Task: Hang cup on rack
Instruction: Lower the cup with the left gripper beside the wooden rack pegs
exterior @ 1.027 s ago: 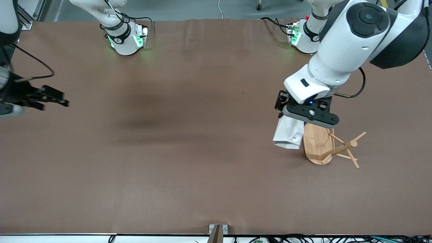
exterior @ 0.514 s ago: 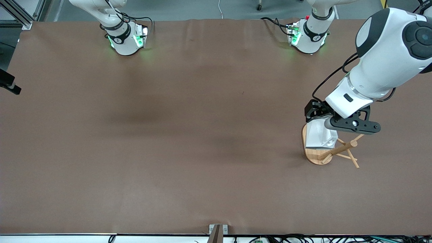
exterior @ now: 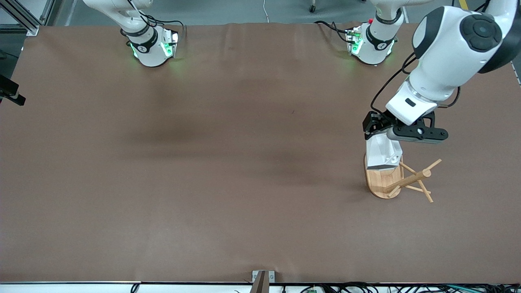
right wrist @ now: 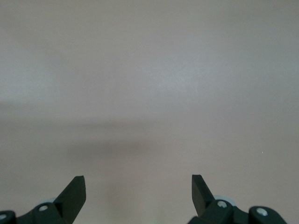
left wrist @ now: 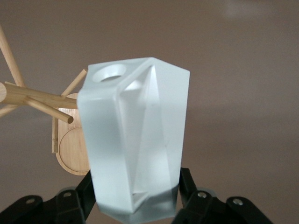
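**Cup held in the air over the rack**

We see the left end effector clamped on the cup, which it holds up over the rack's oval base. In the left wrist view, black fingers press both sides of the white faceted cup, and the round hole of its side tab sits close to the tip of one thin peg, apart from it. The rack stands on the brown worktop at the left arm's end; its post leans toward 2 o'clock in the front view. The right end effector waits with its fingers apart over bare worktop; in the front view only a dark part shows at the 9 o'clock edge.
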